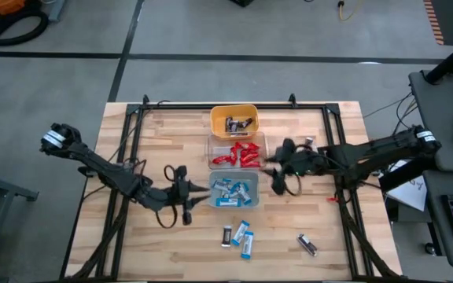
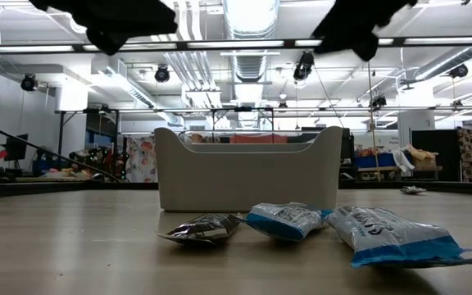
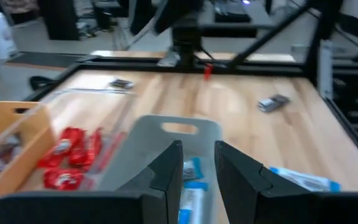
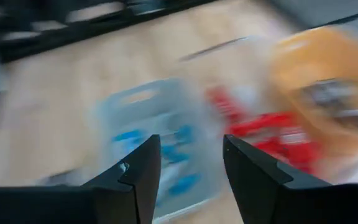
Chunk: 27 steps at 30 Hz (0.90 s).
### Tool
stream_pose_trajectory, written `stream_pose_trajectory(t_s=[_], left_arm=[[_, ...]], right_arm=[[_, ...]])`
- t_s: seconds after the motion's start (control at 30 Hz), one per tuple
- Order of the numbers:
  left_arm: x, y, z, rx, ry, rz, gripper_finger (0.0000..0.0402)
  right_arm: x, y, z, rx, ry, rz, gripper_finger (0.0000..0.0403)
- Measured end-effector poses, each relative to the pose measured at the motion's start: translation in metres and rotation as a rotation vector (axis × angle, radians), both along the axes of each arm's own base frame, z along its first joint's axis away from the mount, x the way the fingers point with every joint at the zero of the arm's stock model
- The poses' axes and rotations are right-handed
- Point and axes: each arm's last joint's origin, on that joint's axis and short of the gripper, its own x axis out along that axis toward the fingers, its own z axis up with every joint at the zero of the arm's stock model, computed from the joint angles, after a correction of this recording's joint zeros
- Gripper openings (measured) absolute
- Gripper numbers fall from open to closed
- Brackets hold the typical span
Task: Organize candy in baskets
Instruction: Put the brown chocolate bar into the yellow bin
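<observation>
We've got red candy (image 1: 241, 153) in the clear basket (image 1: 213, 147), blue ones in the grey basket (image 1: 252, 187), and dark ones in the yellow basket (image 1: 218, 118), though those are hard to make out. A few bars (image 1: 241, 234) lie loose on the table (image 1: 171, 244). Left gripper (image 1: 200, 192) is slightly apart and empty; right gripper (image 1: 267, 171) is open and empty, its view all blur.

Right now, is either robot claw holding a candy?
No. The left gripper and right gripper both have empty gaps between their fingers, hovering by the grey-blue basket.
</observation>
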Motion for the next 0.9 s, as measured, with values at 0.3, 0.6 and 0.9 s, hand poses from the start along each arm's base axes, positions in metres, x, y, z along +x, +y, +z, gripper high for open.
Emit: stream_pose_trajectory(t_s=[0.3, 0.6, 0.9], left_arm=[[0.021, -0.061, -0.008, 0.089, 0.087, -0.148, 0.0077], [0.047, -0.108, -0.035, 0.21, 0.239, -0.216, 0.0077], [0.05, -0.125, -0.059, 0.159, 0.257, -0.214, 0.0077]], right_arm=[[-0.023, 0.07, 0.006, 0.26, 0.01, 0.29, 0.0138], [-0.024, 0.129, -0.041, 0.29, 0.23, 0.367, 0.0117], [-0.022, 0.171, -0.079, 0.237, 0.288, 0.409, 0.0116]])
